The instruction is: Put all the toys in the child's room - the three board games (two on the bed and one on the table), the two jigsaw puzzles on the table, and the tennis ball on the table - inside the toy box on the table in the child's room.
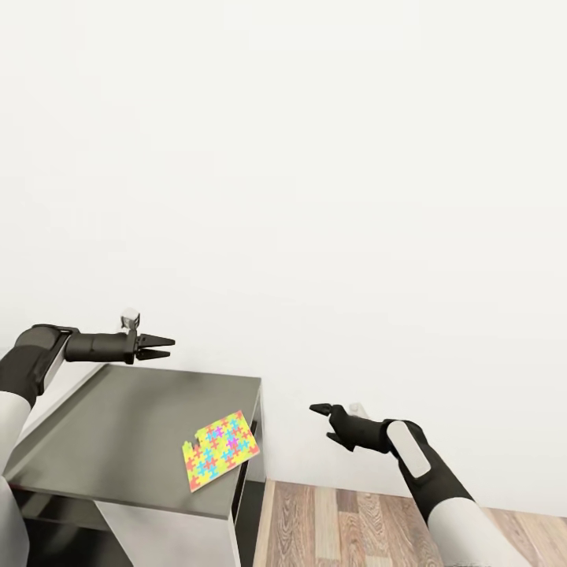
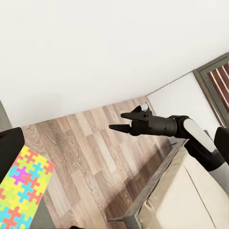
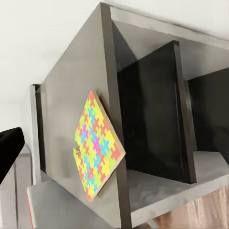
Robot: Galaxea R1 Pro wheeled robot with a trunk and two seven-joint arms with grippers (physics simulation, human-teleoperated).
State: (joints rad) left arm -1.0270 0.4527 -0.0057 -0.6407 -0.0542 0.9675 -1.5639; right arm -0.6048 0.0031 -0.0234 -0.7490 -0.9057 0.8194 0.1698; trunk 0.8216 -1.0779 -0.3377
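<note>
Closest to the robot is the wood-plank floor [image 1: 378, 524], low at the right of the head view. Above it the right gripper [image 1: 321, 410] hangs in the air, past the end of the table [image 1: 118, 425]. The left wrist view shows it from the side [image 2: 119, 121]. Its two dark fingers stand a little way apart, and nothing is between them.

Next comes the dark-grey top of the table, the low corner part. One jigsaw puzzle [image 1: 220, 450] lies flat on it, near the right edge and close to the front. It is a thin square of yellow, red, blue and green pieces. One corner pokes a little way over the table's edge. The right wrist view shows this too: the jigsaw puzzle [image 3: 97, 145] juts past the side of the table [image 3: 71, 90], and dark open shelves [image 3: 152, 119] sit under the top. In the left wrist view a strip of the puzzle [image 2: 21, 191] shows, and part of the bed [image 2: 191, 195] with its cream mattress and grey frame.

Farther back, the left gripper [image 1: 167, 347] hangs over the far edge of the table. Its fingers are spread a bit and hold nothing. It does not touch the puzzle.

Behind it all is a plain white wall [image 1: 315, 157].
</note>
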